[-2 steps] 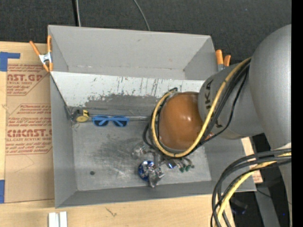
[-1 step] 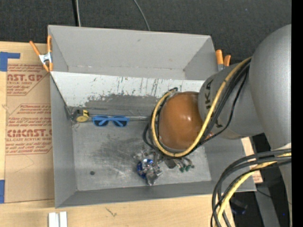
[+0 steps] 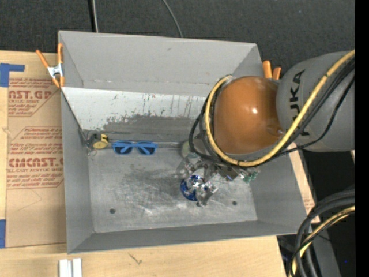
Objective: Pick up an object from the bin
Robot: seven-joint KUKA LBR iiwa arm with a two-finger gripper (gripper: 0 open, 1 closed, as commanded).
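Observation:
My gripper [image 3: 199,188] reaches down to the bin floor right of centre, under the orange dome on the wrist. A small blue and silver thing [image 3: 190,187] lies right at its fingertips, partly hidden by the fingers. A pair of blue glasses [image 3: 134,148] lies flat along the back wall, well to the left of the gripper. A small yellow and grey thing [image 3: 100,142] sits in the back left corner.
The arm and its dome cover the right rear part of the bin. Bare scuffed floor stretches across the left and front of the bin.

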